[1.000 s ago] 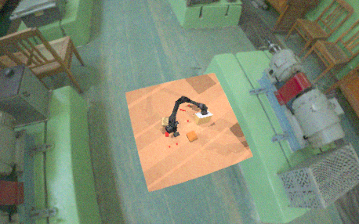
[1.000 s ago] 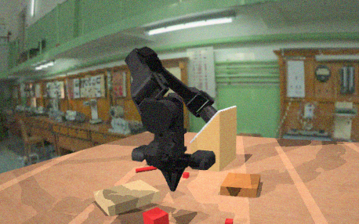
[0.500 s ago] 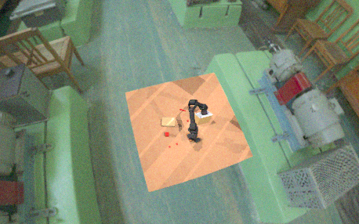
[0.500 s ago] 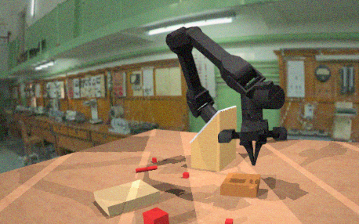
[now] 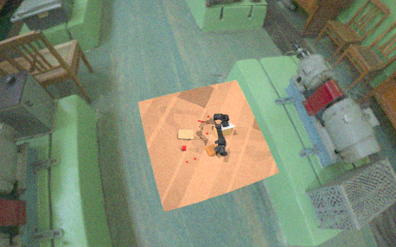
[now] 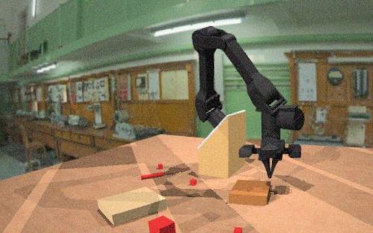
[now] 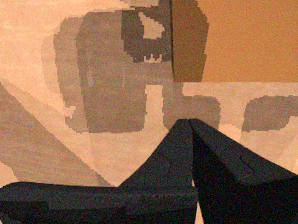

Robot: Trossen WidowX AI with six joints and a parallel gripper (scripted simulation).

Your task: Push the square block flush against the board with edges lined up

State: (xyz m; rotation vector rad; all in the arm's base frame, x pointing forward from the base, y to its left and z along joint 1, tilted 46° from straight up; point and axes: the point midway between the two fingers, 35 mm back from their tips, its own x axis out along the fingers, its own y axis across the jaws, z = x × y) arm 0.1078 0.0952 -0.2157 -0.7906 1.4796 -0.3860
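the pincer (image 5: 221, 152) (image 6: 269, 177) (image 7: 186, 128) is clenched on nothing, beside the brown block (image 5: 210, 149) (image 6: 249, 192) (image 7: 245, 42); the pale board (image 5: 185, 134) (image 6: 134, 200) lies well beyond it, so pushing, lining up and backing away remain

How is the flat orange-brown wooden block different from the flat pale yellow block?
The flat orange-brown block is darker, while the flat pale yellow block is light and creamy. The orange-brown one looks nearly square on top, but the pale yellow one is longer than it is wide. The orange-brown block is also smaller than the pale yellow one. Both lie flat on the table.
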